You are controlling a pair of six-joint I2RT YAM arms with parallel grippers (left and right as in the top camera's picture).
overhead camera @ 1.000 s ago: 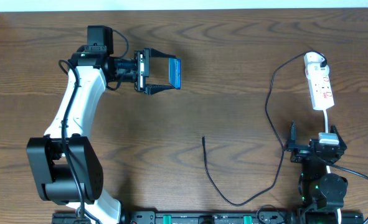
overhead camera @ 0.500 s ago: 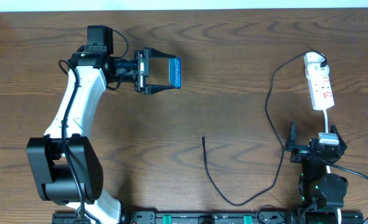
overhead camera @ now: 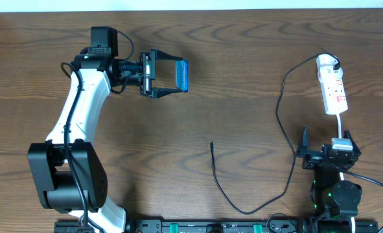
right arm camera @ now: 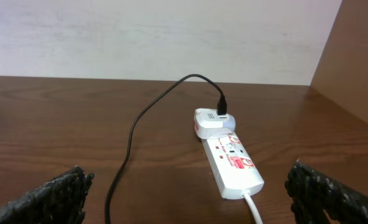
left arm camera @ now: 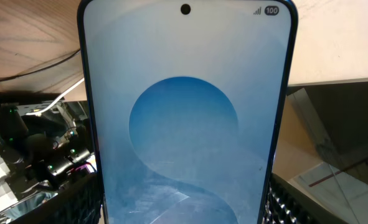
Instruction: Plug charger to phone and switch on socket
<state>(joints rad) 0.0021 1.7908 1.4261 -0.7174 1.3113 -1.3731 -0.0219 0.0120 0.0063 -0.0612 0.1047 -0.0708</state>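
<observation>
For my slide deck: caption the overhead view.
Left hand holds the phone; charger lies loose mid-table; right hand sits near the socket.

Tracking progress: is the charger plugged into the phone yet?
Not plugged. The charger tip lies loose on the table; the phone sits in the left jaws, well apart from it.

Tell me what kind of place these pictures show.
Probably a robot test bench in a lab: a dark wood-grain table against a plain white wall, a white-and-black robot arm mounted at its edge, and exposed electronics with green lights.
</observation>
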